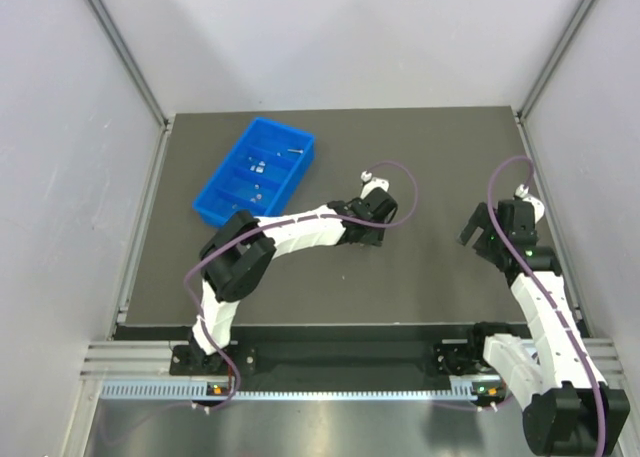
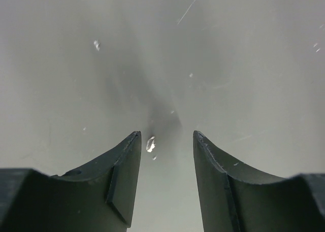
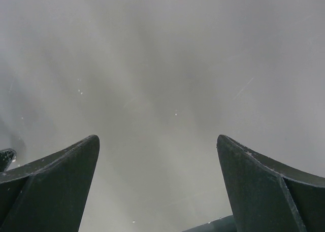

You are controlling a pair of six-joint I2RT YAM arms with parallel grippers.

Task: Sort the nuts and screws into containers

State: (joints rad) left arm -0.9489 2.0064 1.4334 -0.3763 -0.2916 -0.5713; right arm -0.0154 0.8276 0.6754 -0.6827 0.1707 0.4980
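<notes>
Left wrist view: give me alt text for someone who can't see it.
A tiny shiny metal part, screw or nut unclear, lies on the grey table between the two dark fingers of the open left gripper, nearer one finger. A second shiny speck lies farther off on the table.

Reaching with the left arm from below the blue tray out to its right, elbow bent, left gripper aimed down, jaws partly apart. Far right of the tray, holding the right gripper aimed down, jaws spread wide.
</notes>
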